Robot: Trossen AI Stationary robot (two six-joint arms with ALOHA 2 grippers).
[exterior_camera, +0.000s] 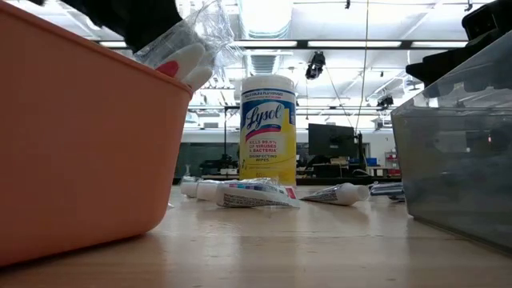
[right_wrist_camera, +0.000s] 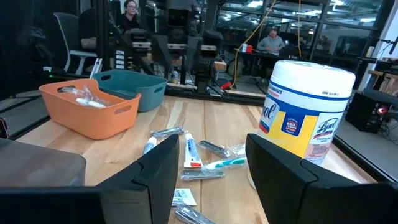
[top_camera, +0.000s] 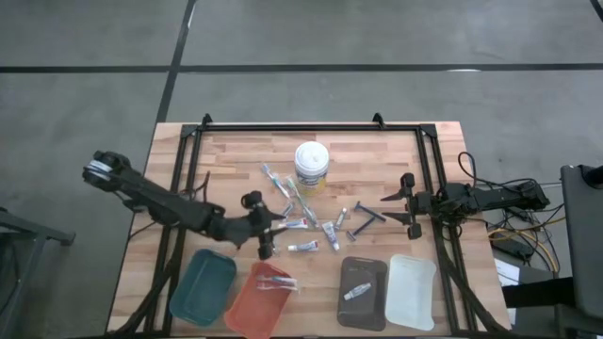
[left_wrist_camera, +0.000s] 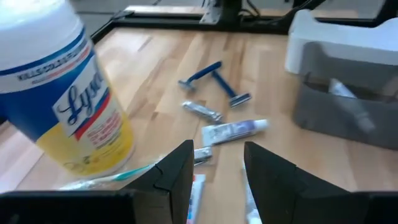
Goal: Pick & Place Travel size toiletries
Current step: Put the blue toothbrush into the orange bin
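Several small silvery-white tubes [top_camera: 303,247], toothbrushes [top_camera: 300,198] and two dark razors [top_camera: 367,218] lie flat on the wooden table in front of the white-lidded tub [top_camera: 311,167]. One tube [top_camera: 356,292] lies in the grey tray [top_camera: 363,306]. Two wrapped toothbrushes lie in the orange tray [top_camera: 247,311]. My left gripper [top_camera: 273,224] [left_wrist_camera: 217,168] is open, well above the table, left of the scattered tubes [left_wrist_camera: 235,130] and pointing at them. My right gripper [top_camera: 398,205] [right_wrist_camera: 211,162] is open, right of the razors, pointing toward the table's left.
Four trays stand in a row along the near edge: teal [top_camera: 203,287], orange, grey, and white [top_camera: 411,292]. The tub stands upright toward the far side. A black frame [top_camera: 311,126] borders the table. People sit at desks [right_wrist_camera: 270,40] in the room beyond.
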